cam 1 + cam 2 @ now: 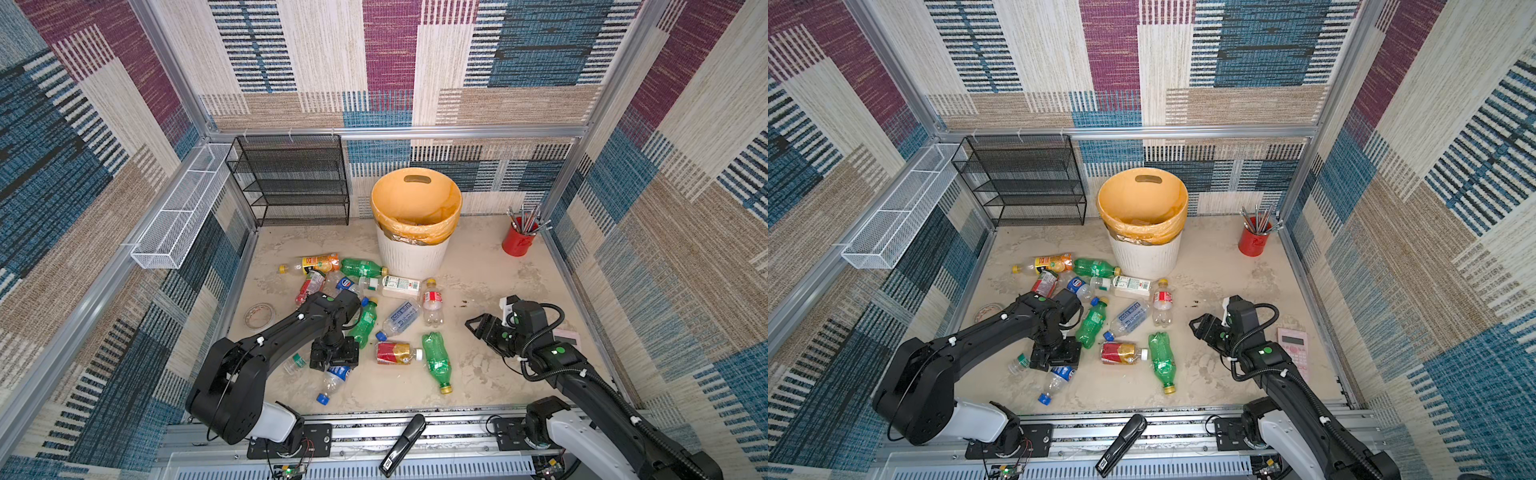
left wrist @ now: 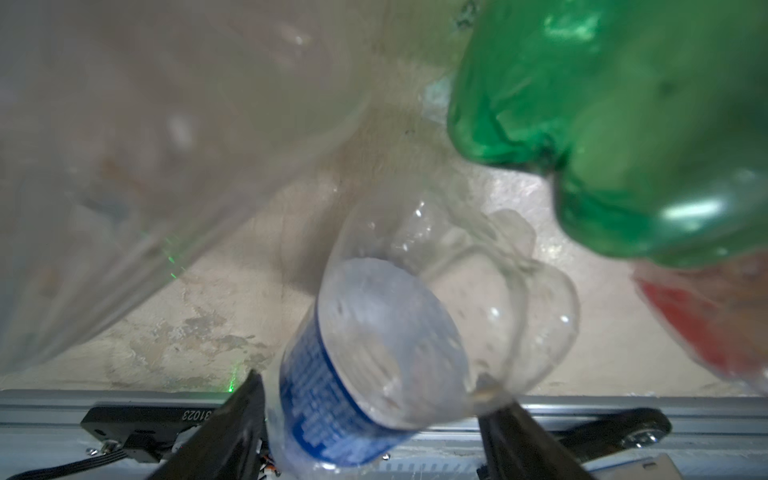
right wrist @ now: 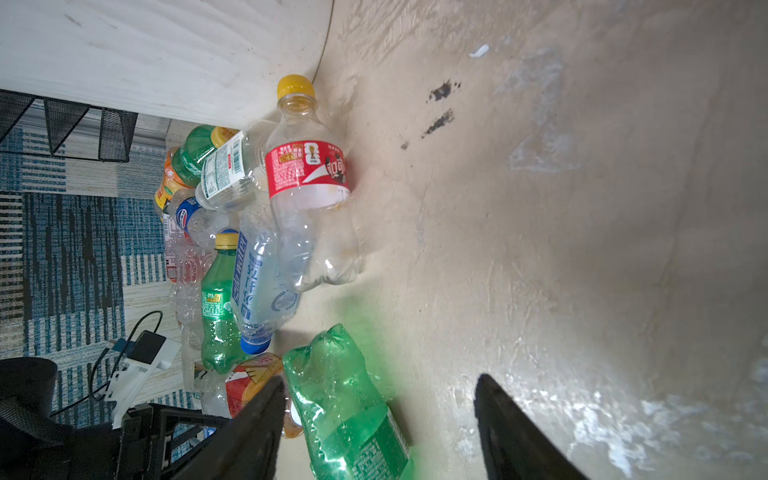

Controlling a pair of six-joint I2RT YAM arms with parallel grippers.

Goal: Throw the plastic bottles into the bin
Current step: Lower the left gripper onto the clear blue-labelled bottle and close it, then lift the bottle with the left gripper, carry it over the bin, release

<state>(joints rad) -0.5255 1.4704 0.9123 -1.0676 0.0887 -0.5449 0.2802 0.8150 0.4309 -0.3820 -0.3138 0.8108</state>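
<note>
Beige stained floor [image 1: 498, 270] held scattered plastic bottles [image 1: 401, 318] near the bin [image 1: 411, 257]; left gripper [image 2: 368, 386] straddled blue-label bottle [image 2: 374, 332], grip unclear; right gripper [image 3: 380, 378] gaped, empty.

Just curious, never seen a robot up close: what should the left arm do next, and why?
Probably close the left gripper on the blue-label bottle: its fingers sit on either side of that bottle, which lies on the table, short of the bin.
</note>
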